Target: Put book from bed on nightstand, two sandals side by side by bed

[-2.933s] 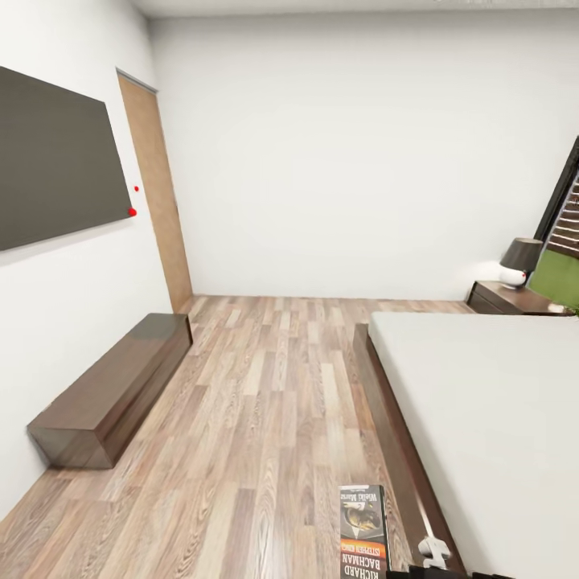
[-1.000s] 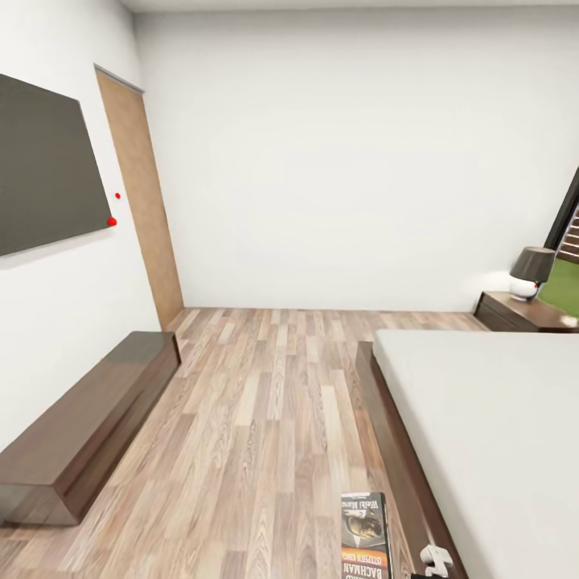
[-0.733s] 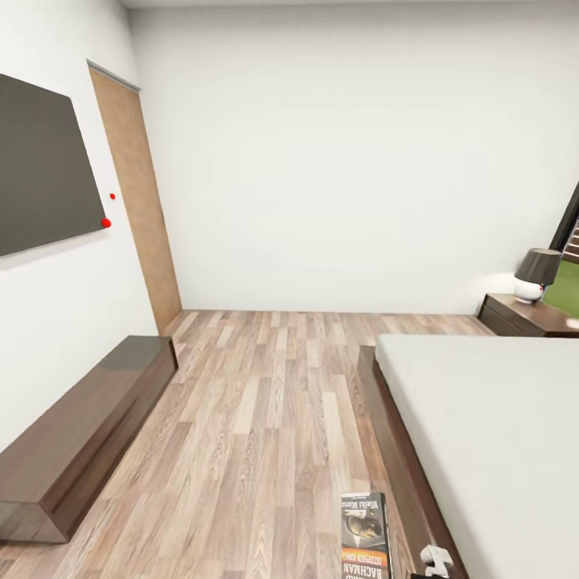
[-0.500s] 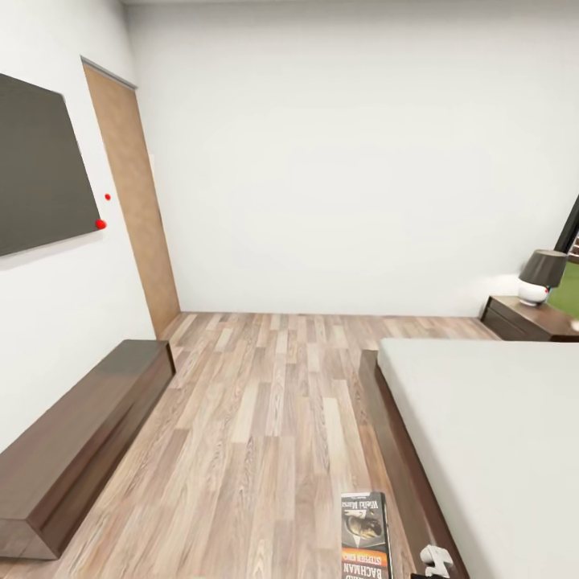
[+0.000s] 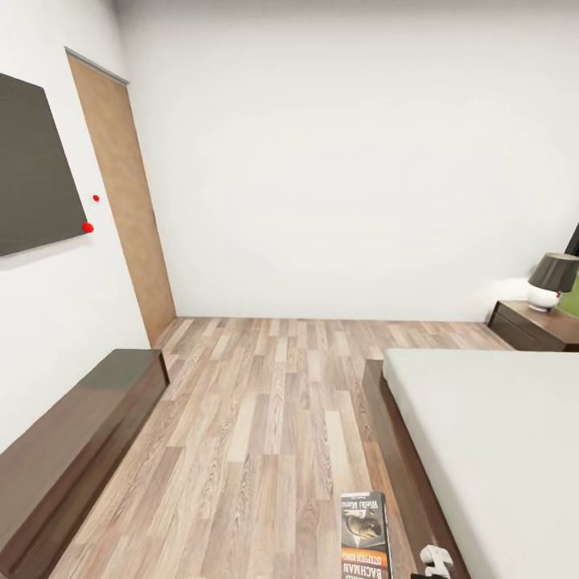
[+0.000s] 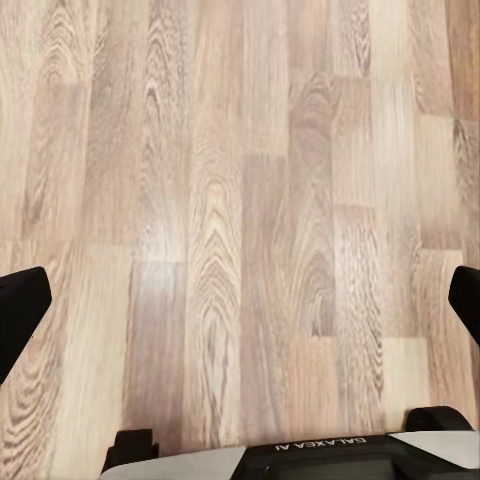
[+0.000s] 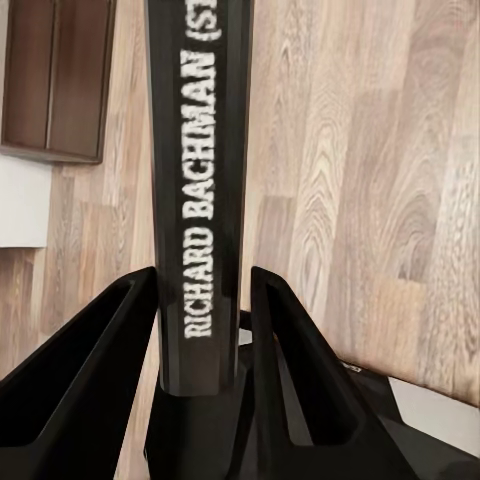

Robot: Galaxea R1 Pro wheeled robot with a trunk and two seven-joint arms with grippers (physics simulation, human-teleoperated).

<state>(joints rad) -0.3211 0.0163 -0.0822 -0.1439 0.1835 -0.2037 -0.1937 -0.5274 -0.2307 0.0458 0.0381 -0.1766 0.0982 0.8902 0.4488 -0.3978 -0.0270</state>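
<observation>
Meanwhile, my right claw [image 7: 205, 330] was clamped on the small dark paperback book with the orange band and white "RICHARD BACHMAN" lettering [image 7: 198, 170], its 2 black fingers [image 7: 85, 370] pressed against the 2 covers with the spine facing the wrist camera. In the head view the same book [image 5: 363, 535] stood low in the frame, held above the grey-brown wood-plank floor [image 5: 265, 418] just beside the dark brown frame of the large bed with the off-white mattress [image 5: 498, 450].

Compared with the views from the preceding 3 s, the whole scene had shifted: the brown wooden door [image 5: 125, 201] and black wall screen [image 5: 36, 165] had slid toward the left edge, and the long low dark cabinet [image 5: 72, 450] lay nearer. I judged this as my base rolling forward, not as motion of the furniture. The book kept its place in the frame, so the grasp had held.

The glossy dark brown nightstand [image 5: 535, 326], bearing a dark-shaded lamp [image 5: 551, 281], stood well apart at the far right; the carry looked unfinished.

My left claw [image 6: 240, 310] was spread wide and empty over bare floor.
</observation>
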